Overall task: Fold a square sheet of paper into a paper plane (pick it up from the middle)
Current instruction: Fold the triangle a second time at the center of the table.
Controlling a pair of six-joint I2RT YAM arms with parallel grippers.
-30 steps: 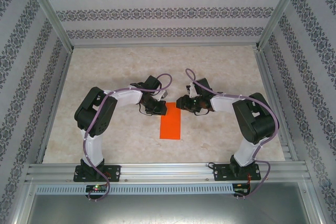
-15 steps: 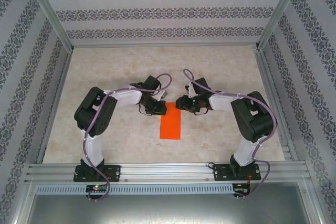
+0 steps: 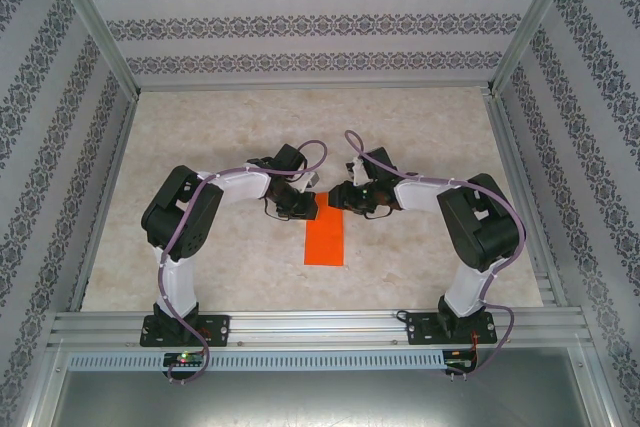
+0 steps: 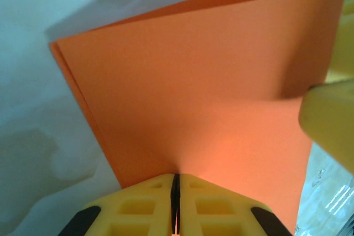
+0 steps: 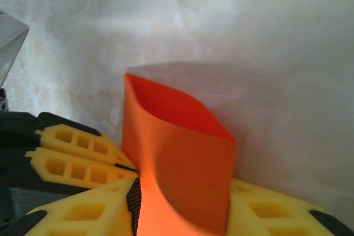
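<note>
The square sheet of paper [image 3: 325, 239] is bright orange and folded in half into a long rectangle, not a paper plane. It lies on the table between the arms. My left gripper [image 3: 306, 205] is shut on the sheet's far left edge; in the left wrist view its jaws [image 4: 175, 179] meet tightly on the paper [image 4: 210, 81]. My right gripper [image 3: 336, 197] reaches in from the right at the same far end. In the right wrist view its jaws [image 5: 182, 192] stand apart with the paper [image 5: 182, 158] between them, the two layers bulging open.
The left gripper's yellow fingers [image 5: 77, 156] sit close beside the right gripper's. A right finger [image 4: 332, 125] presses at the sheet's edge. The marbled table [image 3: 220, 127] is walled by patterned panels and an aluminium rail [image 3: 320, 325] at the near edge.
The right gripper has slid a little to the left, over the sheet's far end and closer to the left gripper. The left arm and the paper's near end have stayed put.
</note>
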